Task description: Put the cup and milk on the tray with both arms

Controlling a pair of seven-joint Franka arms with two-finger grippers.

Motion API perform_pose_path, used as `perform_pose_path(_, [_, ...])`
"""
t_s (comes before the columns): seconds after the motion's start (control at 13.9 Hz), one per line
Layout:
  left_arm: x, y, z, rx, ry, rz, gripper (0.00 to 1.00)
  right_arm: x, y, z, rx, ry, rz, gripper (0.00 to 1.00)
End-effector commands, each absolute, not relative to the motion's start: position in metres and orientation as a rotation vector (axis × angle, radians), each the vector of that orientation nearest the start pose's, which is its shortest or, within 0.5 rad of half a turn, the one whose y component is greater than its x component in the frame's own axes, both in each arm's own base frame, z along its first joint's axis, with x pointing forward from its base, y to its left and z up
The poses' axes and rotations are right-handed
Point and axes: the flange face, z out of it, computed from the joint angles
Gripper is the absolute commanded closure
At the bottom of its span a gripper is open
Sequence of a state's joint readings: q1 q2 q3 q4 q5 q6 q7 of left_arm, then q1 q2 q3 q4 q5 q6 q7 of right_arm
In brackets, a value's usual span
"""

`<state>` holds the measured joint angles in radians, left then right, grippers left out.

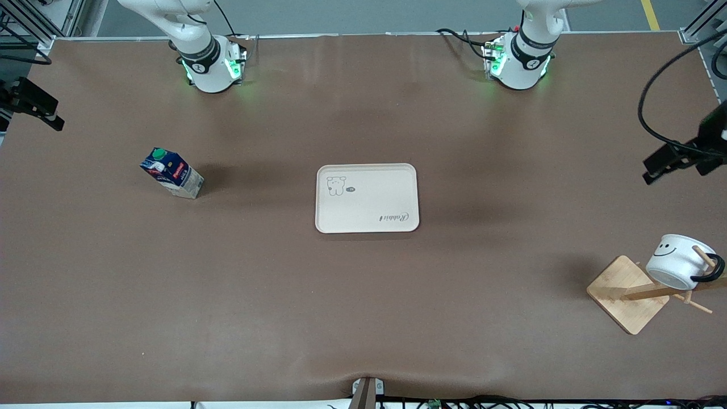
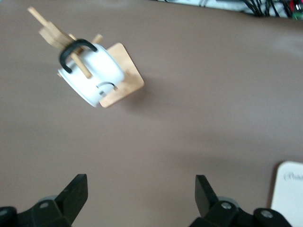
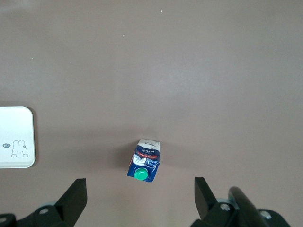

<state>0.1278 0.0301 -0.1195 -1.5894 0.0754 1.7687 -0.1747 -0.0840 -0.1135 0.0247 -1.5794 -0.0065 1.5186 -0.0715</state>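
The cream tray (image 1: 367,197) lies flat at the table's middle. The dark-blue milk carton (image 1: 172,173) with a green cap stands toward the right arm's end. The white smiley cup (image 1: 679,261) hangs by its black handle on a peg of a wooden rack toward the left arm's end. My left gripper (image 2: 140,189) is open and empty, high over bare table, apart from the cup (image 2: 94,75). My right gripper (image 3: 140,191) is open and empty, high over the table beside the milk (image 3: 145,161). Both hands show at the front view's edges: left (image 1: 650,170), right (image 1: 54,116).
The rack's square wooden base (image 1: 627,293) stands near the table's corner at the left arm's end, nearer to the front camera than the tray. A tray corner shows in the left wrist view (image 2: 289,194) and in the right wrist view (image 3: 14,137). Brown table all round.
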Motion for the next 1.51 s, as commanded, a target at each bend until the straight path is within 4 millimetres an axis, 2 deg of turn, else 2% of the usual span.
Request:
perform_pose_path(0.0, [0.578, 0.036, 0.602, -3.086, -0.346, -0.306, 0.0, 0.516, -0.033, 0.678, -3.149, -0.021, -0.067, 0.0])
perform_pose_path(0.07, [0.58, 0.047, 0.595, -3.104, -0.378, -0.334, 0.0, 0.516, -0.033, 0.678, -3.149, -0.021, -0.067, 0.0])
perform_pose_path(0.22, [0.582, 0.053, 0.585, -3.106, -0.384, -0.373, 0.0, 0.516, -0.034, 0.677, -3.149, -0.021, -0.062, 0.0])
perform_pose_path(0.43, [0.581, 0.079, 0.569, -3.166, -0.428, -0.493, 0.0, 0.516, -0.033, 0.676, -3.148, -0.021, -0.055, 0.0])
perform_pose_path(0.5, [0.579, 0.095, 0.56, -3.204, -0.425, -0.526, 0.0, 0.516, -0.033, 0.676, -3.148, -0.021, -0.052, 0.0])
perform_pose_path(0.79, [0.582, 0.145, 0.522, -3.256, -0.243, -0.668, 0.0, 0.515, -0.034, 0.675, -3.148, -0.019, -0.038, 0.0])
perform_pose_path(1.43, [0.607, 0.187, 0.45, -3.326, -0.089, -0.837, 0.0, 0.514, -0.034, 0.673, -3.145, -0.017, -0.014, 0.0])
